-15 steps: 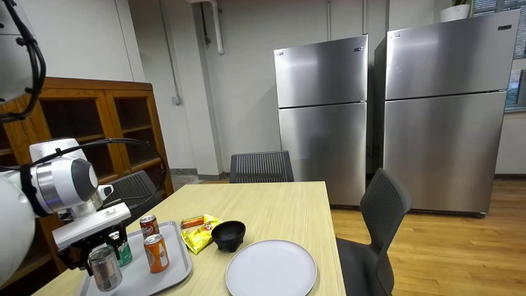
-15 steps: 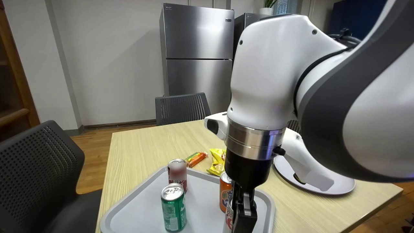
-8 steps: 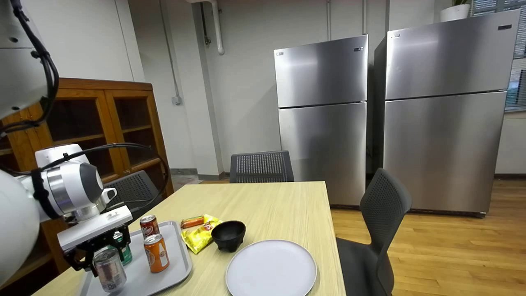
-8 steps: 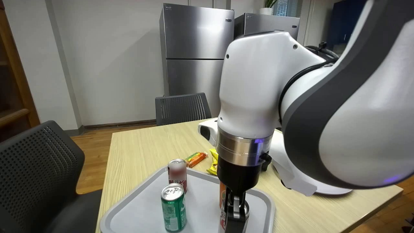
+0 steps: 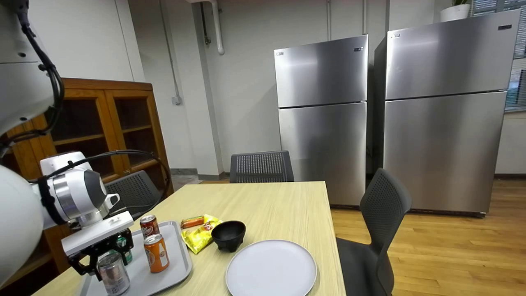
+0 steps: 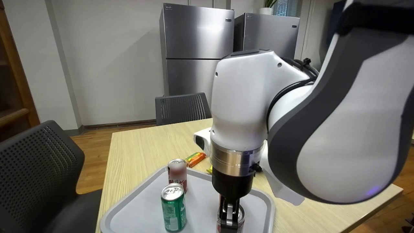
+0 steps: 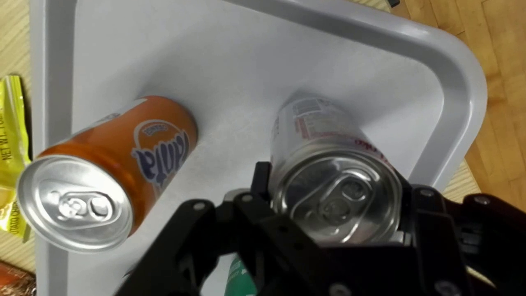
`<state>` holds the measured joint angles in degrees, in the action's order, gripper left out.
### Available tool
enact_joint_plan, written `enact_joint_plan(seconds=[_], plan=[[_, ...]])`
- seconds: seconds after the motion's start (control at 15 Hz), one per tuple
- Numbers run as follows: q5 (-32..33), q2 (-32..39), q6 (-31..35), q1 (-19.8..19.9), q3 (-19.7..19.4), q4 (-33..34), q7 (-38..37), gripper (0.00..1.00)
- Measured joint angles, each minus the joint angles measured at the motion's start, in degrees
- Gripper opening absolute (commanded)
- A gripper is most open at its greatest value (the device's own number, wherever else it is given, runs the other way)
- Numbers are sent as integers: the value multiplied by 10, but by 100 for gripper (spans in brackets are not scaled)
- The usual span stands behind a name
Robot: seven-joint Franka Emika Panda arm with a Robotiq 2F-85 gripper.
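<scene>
The fingers [image 7: 260, 181] pinch a silver can [image 7: 331, 174] near its top, toward one corner of the gray tray [image 7: 230, 70]; whether its base touches down is hard to tell. An orange can [image 7: 121, 164] stands near it.

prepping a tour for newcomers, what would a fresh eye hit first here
Most likely the big white-and-grey robot arm, filling much of an exterior view. Then the silver can held in the gripper, near a corner of the grey tray. Beyond the table stand two steel refrigerators.
</scene>
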<state>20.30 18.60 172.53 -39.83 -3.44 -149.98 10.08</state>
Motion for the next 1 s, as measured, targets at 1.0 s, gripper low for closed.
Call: enact_joint_plan(seconds=[1.0], plan=[[-14,-34,-14,78,60,5,-3,100]])
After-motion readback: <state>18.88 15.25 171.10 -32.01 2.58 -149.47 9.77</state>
